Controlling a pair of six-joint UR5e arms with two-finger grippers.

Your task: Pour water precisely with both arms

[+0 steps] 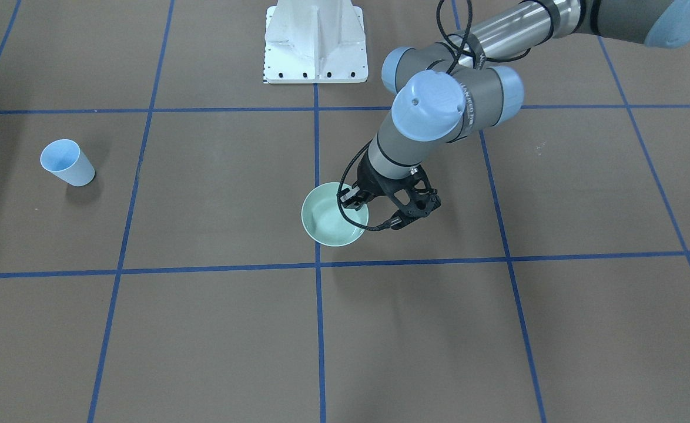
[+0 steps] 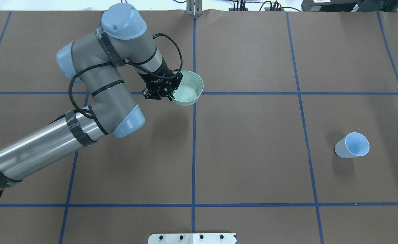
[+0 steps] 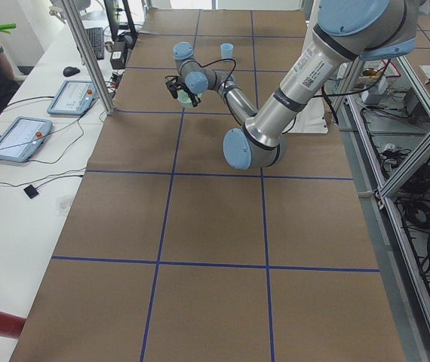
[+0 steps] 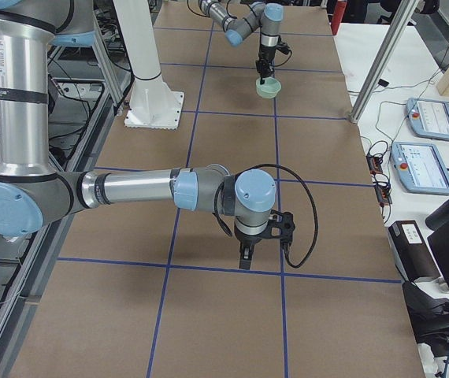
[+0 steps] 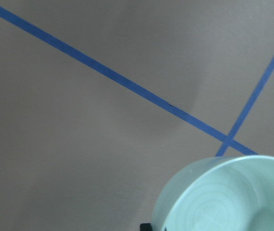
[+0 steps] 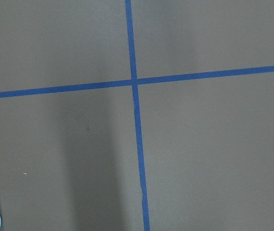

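On the brown, blue-taped table, the left arm reaches to the centre line, while the right arm shows only in the side view, its right gripper pointing down at bare table, jaws wide open. The left gripper pinches the near rim of a mint-green bowl, one finger inside, one outside; the bowl hangs clear above the table. A pale blue cup stands upright, mouth up, well apart on the robot's right, so the right arm looks the nearer to it. No water can be made out in either vessel.
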